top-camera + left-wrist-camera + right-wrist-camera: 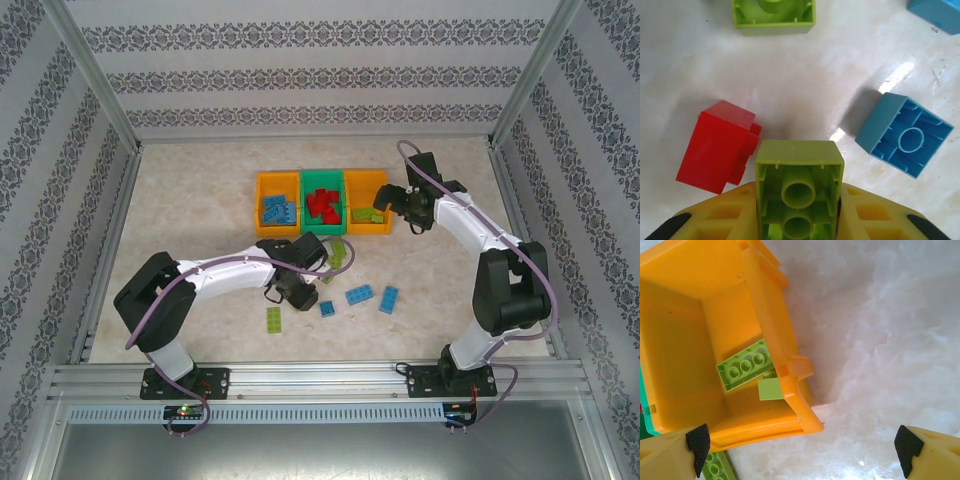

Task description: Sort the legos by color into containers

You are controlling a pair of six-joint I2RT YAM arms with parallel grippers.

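Observation:
The containers stand in a row at the back: a left orange bin (277,182) with blue legos, a green bin (322,178) with red ones, and a right orange bin (367,180) with lime ones. My left gripper (297,283) (799,192) is low over the table, shut on a lime green lego (800,165) held underside up between its yellow fingers (715,215). A red lego (717,145) and a blue lego (904,134) lie just beside it. My right gripper (388,200) (802,450) hangs open over the near right corner of the right orange bin (790,370), above a long lime lego (744,365).
Loose legos lie on the marble table in front of the bins: a lime one (274,319), blue ones (327,308) (359,295) (388,299) and a lime one (338,255). Another lime brick (717,467) lies outside the orange bin. The metal frame rail (320,378) borders the near edge.

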